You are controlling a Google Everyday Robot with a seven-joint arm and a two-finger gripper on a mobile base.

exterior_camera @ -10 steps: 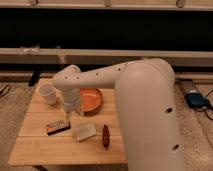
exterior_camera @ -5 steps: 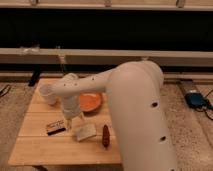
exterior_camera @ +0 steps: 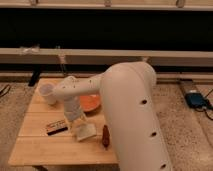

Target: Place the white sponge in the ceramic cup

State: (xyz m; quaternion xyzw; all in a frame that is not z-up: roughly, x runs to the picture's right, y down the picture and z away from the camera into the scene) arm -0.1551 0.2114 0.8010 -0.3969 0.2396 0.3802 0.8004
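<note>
The white sponge (exterior_camera: 86, 132) lies flat on the wooden table (exterior_camera: 35, 145), near the middle of its front half. The ceramic cup (exterior_camera: 48, 93) stands upright at the table's back left. My arm reaches in from the right and bends down at the wrist. My gripper (exterior_camera: 76, 123) hangs right at the sponge's left end, low over the table. Whether it touches the sponge is hidden by the wrist.
A shallow orange bowl (exterior_camera: 91, 103) sits behind the sponge, partly covered by my arm. A black-and-orange bar (exterior_camera: 56, 127) lies left of the gripper. A reddish-brown object (exterior_camera: 106, 136) lies right of the sponge. My bulky upper arm (exterior_camera: 135, 115) blocks the table's right side.
My arm has moved down a little, and the gripper has come forward and down from beside the bowl to the sponge's left end. The objects on the table have not moved.
</note>
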